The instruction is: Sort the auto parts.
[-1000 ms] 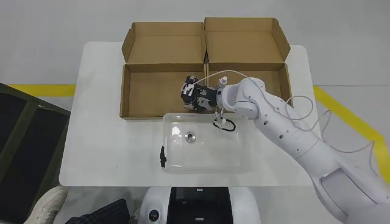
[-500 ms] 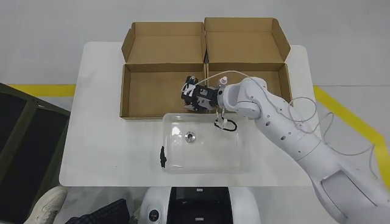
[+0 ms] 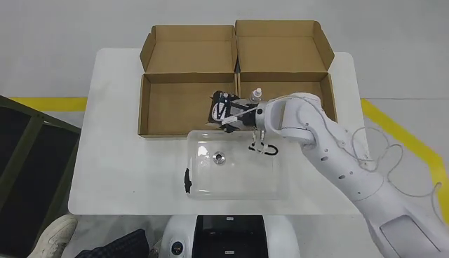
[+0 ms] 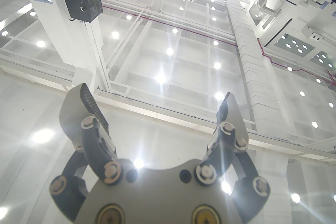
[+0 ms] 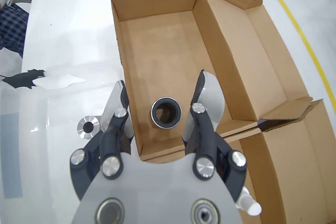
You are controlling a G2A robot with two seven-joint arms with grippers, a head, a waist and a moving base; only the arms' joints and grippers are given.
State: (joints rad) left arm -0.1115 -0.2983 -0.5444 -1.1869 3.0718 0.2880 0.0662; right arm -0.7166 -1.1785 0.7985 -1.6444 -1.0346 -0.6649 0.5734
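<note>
While my right gripper (image 5: 162, 78) hangs with fingers spread wide over the cardboard box (image 5: 157, 38), the bearing ring (image 5: 166, 112) lies flat on its floor, centred between them, bore facing up.

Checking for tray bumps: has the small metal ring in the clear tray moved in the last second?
No. The metal ring lies at the same spot in the clear tray, equally far from its far rim.
</note>
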